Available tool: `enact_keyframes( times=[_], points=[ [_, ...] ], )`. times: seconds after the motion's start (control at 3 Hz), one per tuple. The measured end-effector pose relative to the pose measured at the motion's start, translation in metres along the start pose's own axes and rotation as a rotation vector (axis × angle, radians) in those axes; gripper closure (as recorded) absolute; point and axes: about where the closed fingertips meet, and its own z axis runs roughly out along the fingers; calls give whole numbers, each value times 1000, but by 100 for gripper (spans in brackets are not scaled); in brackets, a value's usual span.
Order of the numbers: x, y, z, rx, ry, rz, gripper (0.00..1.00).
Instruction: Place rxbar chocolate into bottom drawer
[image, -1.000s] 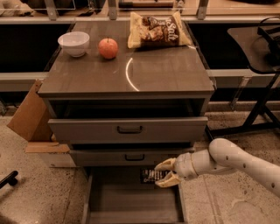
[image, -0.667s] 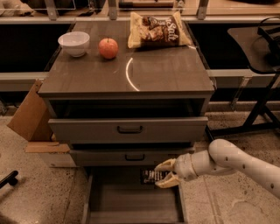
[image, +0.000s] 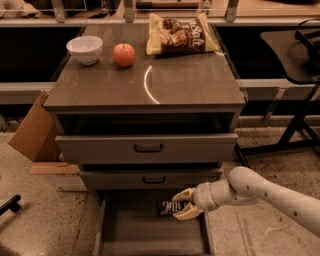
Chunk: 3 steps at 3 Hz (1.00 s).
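Note:
The bottom drawer (image: 145, 235) is pulled out at the foot of the grey cabinet, its plain grey floor showing. My gripper (image: 178, 205) reaches in from the right over the drawer's back right part. It is shut on the rxbar chocolate (image: 166, 208), a small dark bar with pale lettering, held flat just above the drawer floor. My white arm (image: 270, 192) runs off to the lower right.
The two upper drawers (image: 147, 147) with black handles stand slightly open above. On the cabinet top are a white bowl (image: 85, 49), an apple (image: 123, 54) and a chip bag (image: 181, 35). A cardboard box (image: 35, 131) stands left; a black stand (image: 300, 120) is right.

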Motion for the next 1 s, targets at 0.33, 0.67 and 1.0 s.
enact_keyframes(
  times=[0.33,0.67,1.0],
  points=[
    [27,-7,24,5,-11,-5,100],
    [55,-15,50,-3,-37,0,100],
    [83,-23,74,-16,-70,22,100]
  ],
)
